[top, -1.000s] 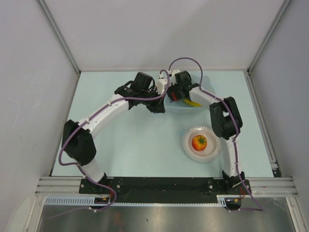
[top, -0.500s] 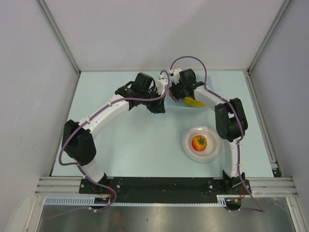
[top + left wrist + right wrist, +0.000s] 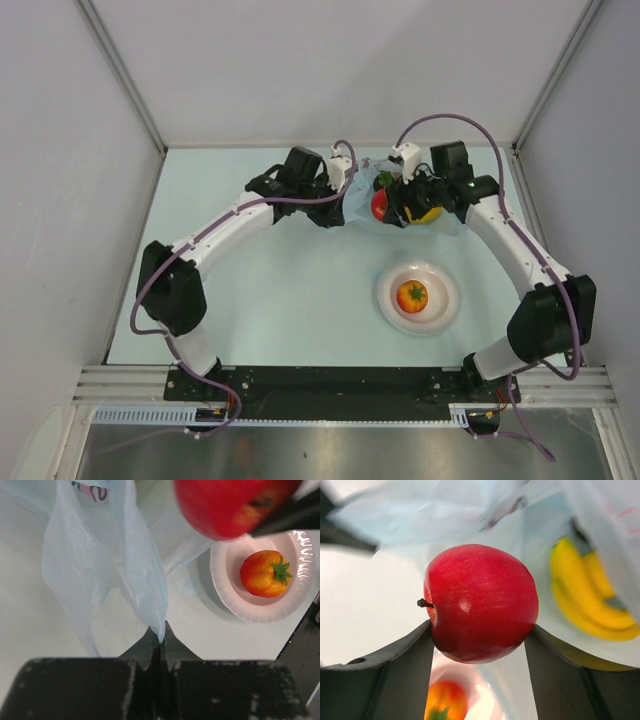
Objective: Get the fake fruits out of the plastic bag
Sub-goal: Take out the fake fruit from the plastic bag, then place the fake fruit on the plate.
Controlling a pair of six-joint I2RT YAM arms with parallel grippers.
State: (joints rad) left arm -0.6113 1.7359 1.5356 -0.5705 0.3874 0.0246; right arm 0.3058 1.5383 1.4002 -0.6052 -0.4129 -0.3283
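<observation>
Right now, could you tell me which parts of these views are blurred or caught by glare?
Left wrist view: the red apple at the top is soft, the orange fruit sharp, glare streaks on the plate rim, the plastic bag crisp. Right wrist view: the red apple is sharp, the banana and the plate behind it blurred. Top view: even light, soft shadows.

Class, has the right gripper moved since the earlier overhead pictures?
Yes: the right gripper, shut on the red apple, swung rightward, nearer the table's right edge.

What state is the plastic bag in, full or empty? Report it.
Not empty: a yellow banana shows within the folds of the plastic bag. The right pincer grips a red apple in front of it.
</observation>
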